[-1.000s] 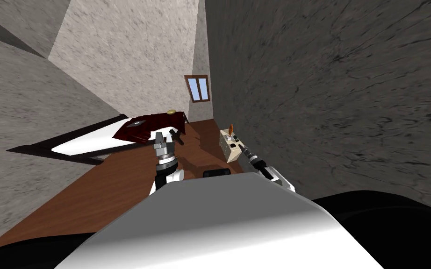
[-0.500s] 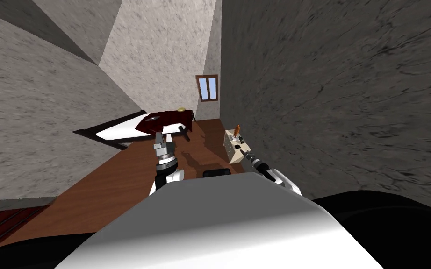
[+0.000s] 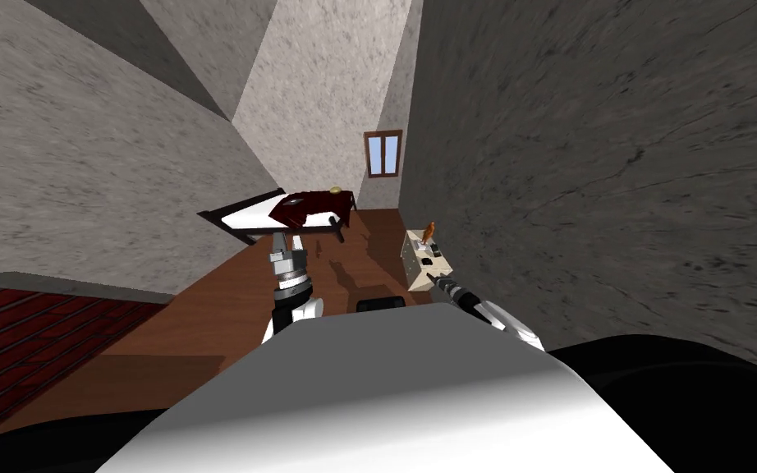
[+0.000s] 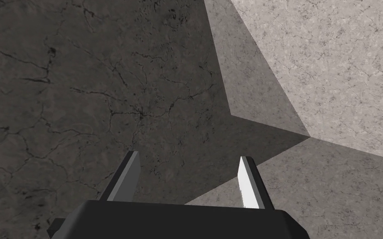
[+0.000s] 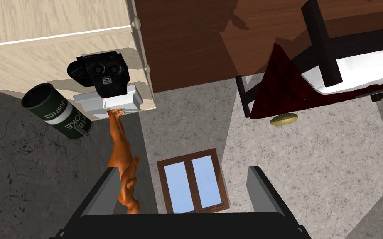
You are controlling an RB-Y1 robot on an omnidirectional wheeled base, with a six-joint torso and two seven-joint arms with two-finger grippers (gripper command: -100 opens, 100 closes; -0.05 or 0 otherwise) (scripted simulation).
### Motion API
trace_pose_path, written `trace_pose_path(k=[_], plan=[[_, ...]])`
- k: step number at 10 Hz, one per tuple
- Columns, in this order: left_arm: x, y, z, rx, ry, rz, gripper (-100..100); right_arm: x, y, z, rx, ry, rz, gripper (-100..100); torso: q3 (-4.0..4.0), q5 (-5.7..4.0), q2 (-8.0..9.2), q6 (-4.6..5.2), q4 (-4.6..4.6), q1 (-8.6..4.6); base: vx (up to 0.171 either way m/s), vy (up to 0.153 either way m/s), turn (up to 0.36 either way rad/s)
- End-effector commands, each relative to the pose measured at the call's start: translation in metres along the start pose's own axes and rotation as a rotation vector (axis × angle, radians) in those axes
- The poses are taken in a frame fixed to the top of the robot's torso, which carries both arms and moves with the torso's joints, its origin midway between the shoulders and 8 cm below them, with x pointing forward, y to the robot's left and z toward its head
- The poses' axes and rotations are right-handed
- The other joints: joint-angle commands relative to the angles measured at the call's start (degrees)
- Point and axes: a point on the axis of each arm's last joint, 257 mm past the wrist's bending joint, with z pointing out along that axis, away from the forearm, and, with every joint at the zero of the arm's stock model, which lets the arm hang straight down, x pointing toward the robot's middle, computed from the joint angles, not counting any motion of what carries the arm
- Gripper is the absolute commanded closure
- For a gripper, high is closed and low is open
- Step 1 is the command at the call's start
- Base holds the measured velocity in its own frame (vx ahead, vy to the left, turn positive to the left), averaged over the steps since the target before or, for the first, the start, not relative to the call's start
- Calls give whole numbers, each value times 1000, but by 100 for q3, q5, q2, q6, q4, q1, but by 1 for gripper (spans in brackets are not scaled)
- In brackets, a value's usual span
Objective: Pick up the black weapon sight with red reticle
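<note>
The black weapon sight (image 5: 103, 76) sits on the pale wood cabinet (image 5: 28, 62), up against a small white block (image 5: 107, 101); its dials face my hand. In the head view the sight (image 3: 427, 260) is a dark speck on the cabinet top (image 3: 418, 271) by the right wall. My right gripper (image 5: 182, 189) is open, some way short of the sight, and holds nothing; the right gripper (image 3: 433, 280) points at the cabinet's near end. My left gripper (image 4: 188, 178) is open and empty, raised in front of my chest, where the left gripper (image 3: 285, 242) points upward.
An orange figurine (image 5: 122, 166) and a dark green can (image 5: 57, 110) stand on the cabinet beside the sight. A bed (image 3: 286, 213) with a dark red cover lies across the wooden floor (image 3: 229, 304). A red patterned floor (image 3: 24, 328) is at my left.
I have turned and moved: the bed and cabinet slid right and the bed looks smaller, and the red floor came into sight at my left. Only my left arm keeps its pose.
</note>
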Motion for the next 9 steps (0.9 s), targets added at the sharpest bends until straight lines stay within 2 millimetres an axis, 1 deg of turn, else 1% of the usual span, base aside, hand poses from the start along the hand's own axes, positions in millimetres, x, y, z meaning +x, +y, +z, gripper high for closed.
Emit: trace_pose_path(k=[1,2,3,4,5,6,7,8,9], plan=[[0,0,0,0,0,0,0,13,-11,-3,18,35,-36,-100,0,0,0,0,0,0,-24,-7,216],[0,0,0,0,0,0,0,29,-26,-9,37,87,-94,-100,0,0,-1,4,0,0,-28,1,372],[0,0,0,0,0,0,0,35,-33,-11,50,101,-100,-100,-1,0,-2,-2,0,0,-20,-6,244],[0,0,0,0,0,0,0,35,-33,-11,50,101,-100,-100,-2,0,-3,5,0,-1,-9,-5,-28],[0,0,0,0,0,0,0,52,-48,-19,69,155,-161,-100,-3,-1,-6,8,-1,0,-21,9,340],[0,0,0,0,0,0,0,57,-54,-22,79,167,-162,-100,-3,0,-6,-2,-1,2,-19,-4,236],[0,0,0,0,0,0,0,74,-71,-32,100,223,-217,-100,-3,-1,-5,6,-1,0,-22,-2,359],[0,0,0,0,0,0,0,76,-74,-33,105,231,-222,-100,-3,0,-5,0,-1,-1,-15,-11,202],[0,0,0,0,0,0,0,92,-91,-44,123,285,-275,-100,-3,-1,-5,7,-1,-3,-16,-5,365]])
